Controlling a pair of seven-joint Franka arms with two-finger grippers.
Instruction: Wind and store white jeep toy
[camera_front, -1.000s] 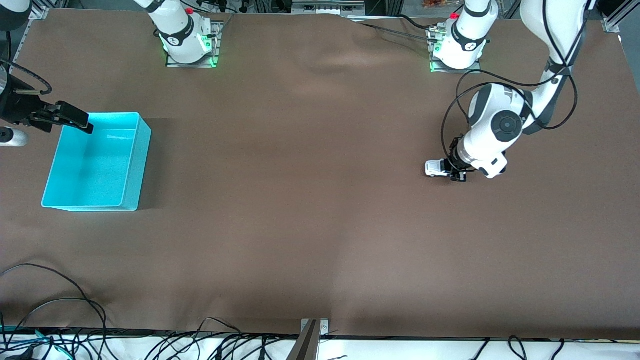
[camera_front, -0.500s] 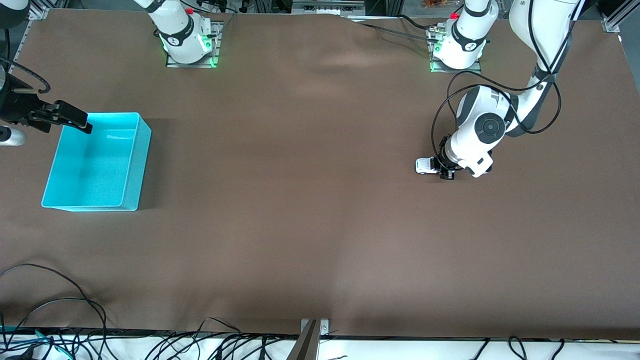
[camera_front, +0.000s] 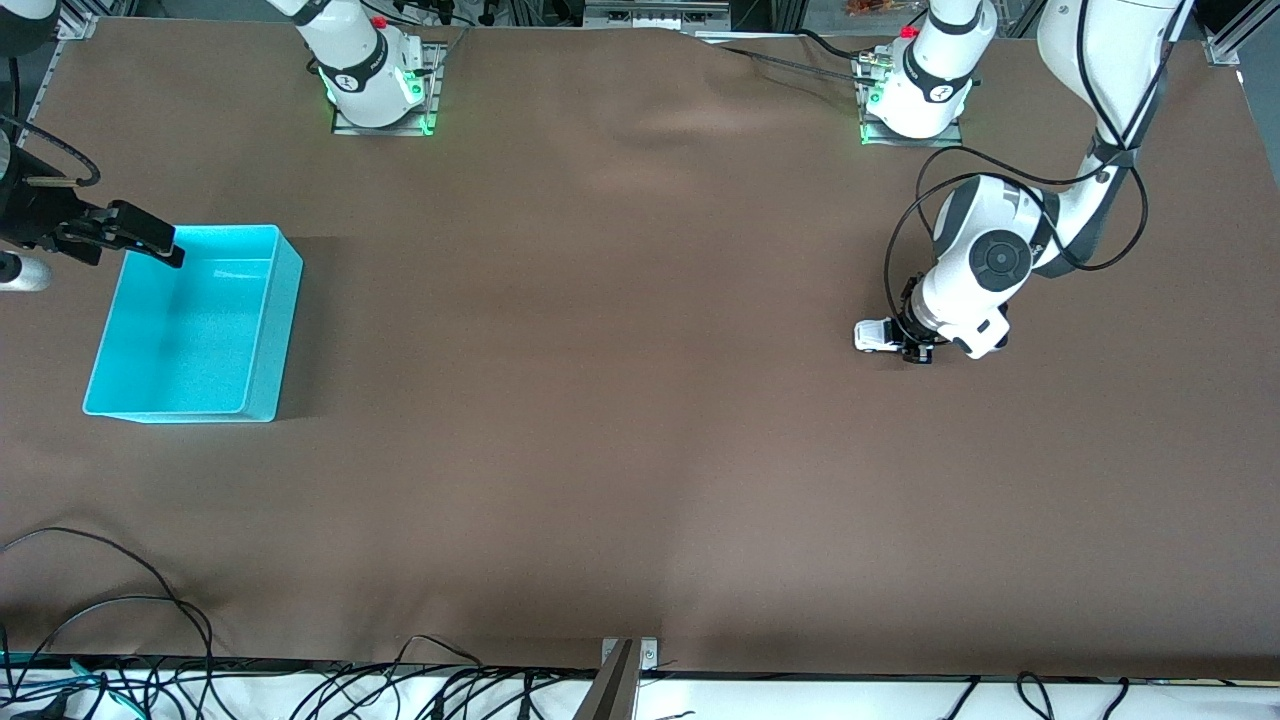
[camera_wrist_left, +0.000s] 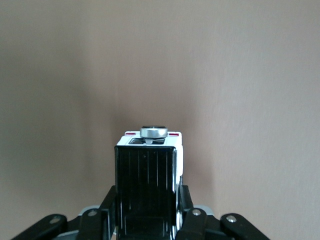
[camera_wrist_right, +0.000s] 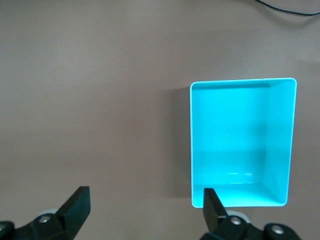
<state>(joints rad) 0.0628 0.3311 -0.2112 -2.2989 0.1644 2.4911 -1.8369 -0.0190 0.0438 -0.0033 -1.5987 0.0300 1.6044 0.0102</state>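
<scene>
a: white jeep toy (camera_front: 878, 335) sits on the worktop (camera_front: 620, 420) at the left arm's end, left hand (camera_front: 915, 345) clamped on its sides, wheels down, likely for winding.
b: right hand (camera_front: 150, 243)?
a: open, waiting over the teal bin (camera_front: 262, 320) rim, probably for storing.

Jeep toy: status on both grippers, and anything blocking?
Left gripper shut on white jeep toy, on the table. Right gripper open, waiting over the edge of the blue bin. Nothing between jeep and bin.
</scene>
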